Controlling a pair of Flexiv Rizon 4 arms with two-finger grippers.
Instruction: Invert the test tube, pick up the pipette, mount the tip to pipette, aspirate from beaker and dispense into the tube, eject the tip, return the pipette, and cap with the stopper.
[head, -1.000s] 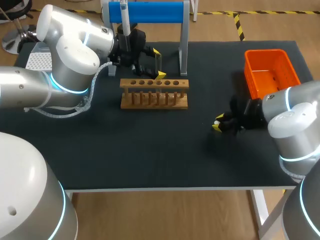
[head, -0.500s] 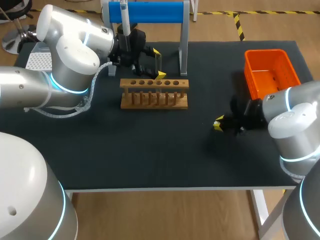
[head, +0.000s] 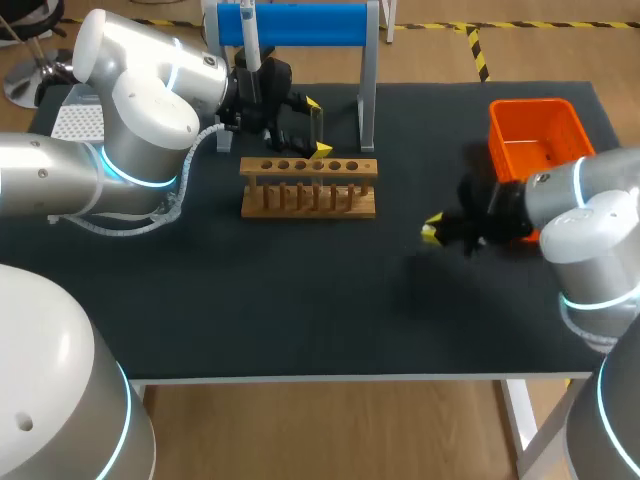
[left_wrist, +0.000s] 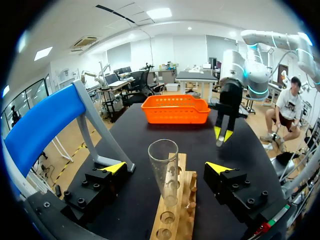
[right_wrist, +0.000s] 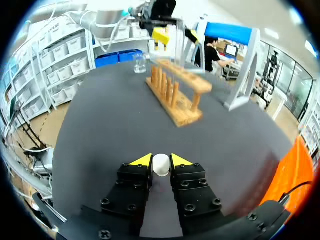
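A clear test tube (left_wrist: 164, 170) stands upright in the wooden rack (head: 308, 187), mouth up. My left gripper (left_wrist: 166, 168) is open wide around the tube, both yellow tips well clear of the glass. Off to the right, my right gripper (right_wrist: 160, 161) is shut on a small white stopper (right_wrist: 160, 165), held a little above the dark table, short of the orange basket (head: 540, 140). In the head view the right gripper (head: 432, 232) hides most of the stopper. The white pipette (head: 249, 38) hangs on the blue stand (head: 300, 22) behind the rack. A small glass beaker (right_wrist: 140, 63) sits beyond the rack's far end.
A white perforated tip box (head: 76, 122) lies at the table's back left, behind my left arm. The stand's grey leg (head: 367, 100) rises just right of the left gripper. Bare dark tabletop (head: 300, 290) lies between rack and front edge.
The right gripper has narrowed onto the stopper and lifted it off the table, drifting slightly toward the back. The left arm and the tube have not moved.
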